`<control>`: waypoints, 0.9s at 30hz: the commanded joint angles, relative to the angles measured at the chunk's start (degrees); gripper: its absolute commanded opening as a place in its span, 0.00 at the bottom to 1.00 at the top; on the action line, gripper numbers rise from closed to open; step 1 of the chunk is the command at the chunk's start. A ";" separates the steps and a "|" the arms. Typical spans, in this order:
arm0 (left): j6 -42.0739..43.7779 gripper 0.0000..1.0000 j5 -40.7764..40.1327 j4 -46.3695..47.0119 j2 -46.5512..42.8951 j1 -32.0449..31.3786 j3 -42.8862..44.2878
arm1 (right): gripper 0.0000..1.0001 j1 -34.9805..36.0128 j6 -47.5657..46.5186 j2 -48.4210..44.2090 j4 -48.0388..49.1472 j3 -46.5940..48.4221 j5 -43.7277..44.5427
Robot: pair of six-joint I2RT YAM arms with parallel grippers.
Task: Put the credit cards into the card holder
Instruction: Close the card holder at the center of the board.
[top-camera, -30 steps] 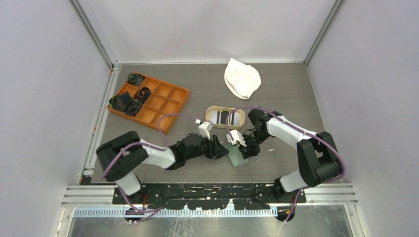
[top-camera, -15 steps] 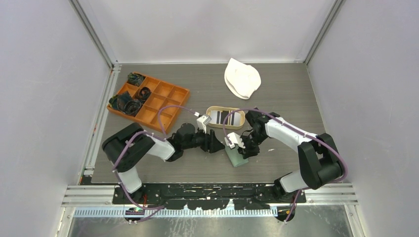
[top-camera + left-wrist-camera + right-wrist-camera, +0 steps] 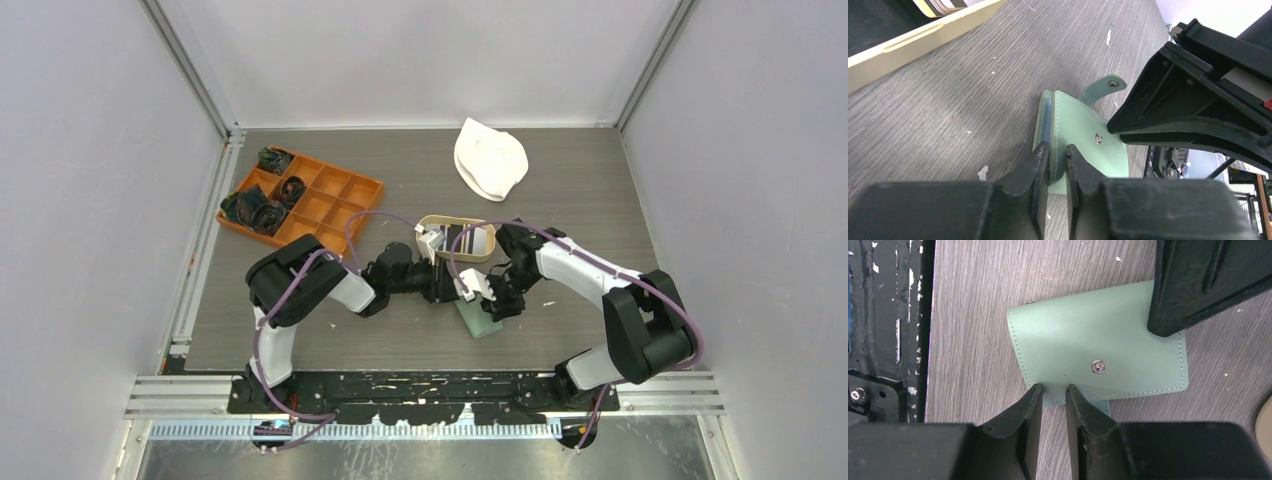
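Left tool [image 3: 1057, 150] has swung in and narrowed onto the card holder [image 3: 1083, 130] flap, down on the tabletop [image 3: 948, 100]. Right tool [image 3: 1053, 389] pinches the adjacent edge. We'd peel it open slowly, no yanking.

This is looking like a robotics lab cell: white walls [image 3: 90, 200] and aluminium framing [image 3: 195, 75] are boxing in a grey bench [image 3: 600, 190], and two arms [image 3: 575, 265] are sitting bolted to a black rail [image 3: 420, 385].

Orange compartment box [image 3: 335, 200] with dark cord bundles [image 3: 258, 210], white cloth [image 3: 490, 160] at back, tan oval tray [image 3: 470, 219] mid-table
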 commanded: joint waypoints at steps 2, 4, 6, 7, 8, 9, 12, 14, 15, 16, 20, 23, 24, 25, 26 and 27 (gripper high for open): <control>-3.32 0.10 -0.16 4.08 -0.22 -1.80 -0.02 | 0.30 0.44 1.50 0.43 4.47 0.19 3.44; -3.71 0.00 -2.33 4.23 -1.40 -2.95 -1.72 | 0.30 0.45 2.77 0.20 3.81 1.18 3.22; -4.31 0.00 -4.36 4.45 -2.72 -4.14 -3.73 | 0.30 0.45 5.51 -0.14 2.94 2.78 2.75; -4.89 0.00 -5.92 4.59 -3.75 -4.68 -4.76 | 0.30 0.37 8.78 -0.40 2.63 3.92 2.07; -5.45 0.00 -7.87 4.56 -4.70 -5.22 -5.95 | 0.30 0.30 12.01 -0.63 2.33 5.21 1.69; -6.18 0.00 -10.23 4.48 -5.78 -5.92 -7.42 | 0.30 0.09 15.56 -0.79 2.05 6.66 1.15; -9.44 0.00 -20.92 2.50 -9.34 -8.33 -12.12 | 0.31 -0.54 23.96 -2.25 2.39 10.16 0.22; -11.19 0.00 -28.00 1.94 -11.31 -10.85 -14.60 | 0.36 -0.96 28.27 -4.63 4.67 10.43 -0.09; -11.96 0.00 -31.17 1.66 -12.04 -12.00 -15.34 | 0.49 -1.30 30.57 -5.99 6.59 9.95 -0.07; -12.68 0.00 -33.36 1.17 -12.67 -13.13 -15.81 | 0.64 -1.80 32.83 -7.03 8.34 9.46 -0.32; -14.18 0.00 -40.09 0.06 -13.21 -16.71 -15.78 | 0.96 -5.15 33.18 -3.74 1.87 12.14 -5.61; -15.74 0.00 -42.62 -2.58 -12.93 -18.12 -14.53 | 0.66 -5.75 35.24 0.19 -2.16 14.67 -2.59; -16.31 0.00 -43.31 -3.08 -12.87 -18.56 -14.25 | 0.60 -5.74 35.68 0.38 -2.42 14.53 -1.56; -16.91 0.00 -44.07 -3.46 -12.64 -18.84 -14.03 | 0.59 -5.74 36.05 0.00 -2.22 14.06 -0.66; -17.59 0.00 -44.64 -3.87 -12.51 -19.15 -13.84 | 0.59 -5.71 36.35 -0.62 -1.75 13.22 0.19; -18.20 0.00 -45.26 -4.07 -12.39 -19.40 -13.59 | 0.59 -5.70 36.51 -1.06 -1.21 11.90 1.31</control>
